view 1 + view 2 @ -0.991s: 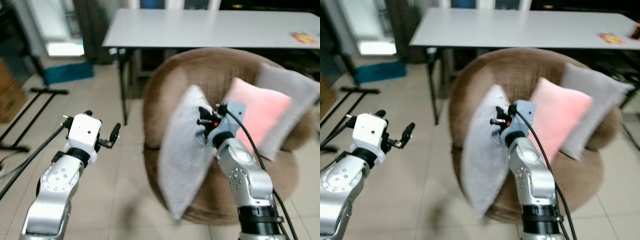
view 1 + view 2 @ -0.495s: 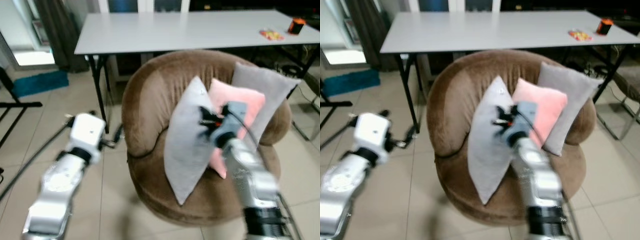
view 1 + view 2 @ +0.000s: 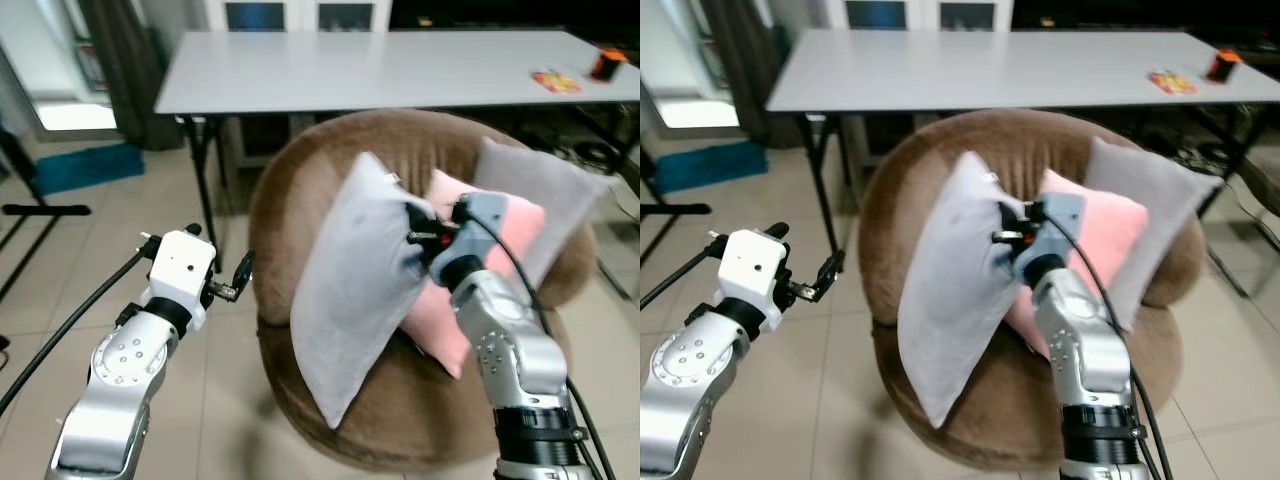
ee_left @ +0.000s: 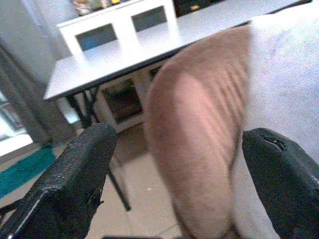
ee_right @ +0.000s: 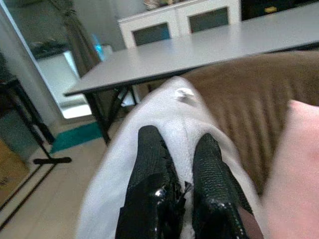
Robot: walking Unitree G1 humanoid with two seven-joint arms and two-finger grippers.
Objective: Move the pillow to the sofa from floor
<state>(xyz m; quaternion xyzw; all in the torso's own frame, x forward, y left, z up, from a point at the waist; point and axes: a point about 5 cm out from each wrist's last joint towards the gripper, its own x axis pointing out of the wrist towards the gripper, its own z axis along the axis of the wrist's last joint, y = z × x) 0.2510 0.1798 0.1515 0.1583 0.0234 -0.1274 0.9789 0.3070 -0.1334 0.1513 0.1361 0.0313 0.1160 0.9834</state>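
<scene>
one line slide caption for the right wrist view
Right gripper pinches the grey pillow beside the brown sofa, a grey table behind.

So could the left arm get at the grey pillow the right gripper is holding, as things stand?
Probably yes: the left gripper hovers open beside the sofa, with open air between it and the grey pillow.

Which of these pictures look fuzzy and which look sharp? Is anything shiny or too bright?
Left eye view: mostly sharp, the grey pillow and brown sofa clear; the white table glares pale. Left wrist view: soft in the background, the black fingers up close are fairly sharp. Right wrist view: the fingers pinching the pillow are fairly crisp, the pink pillow edge and background blurred.
</scene>
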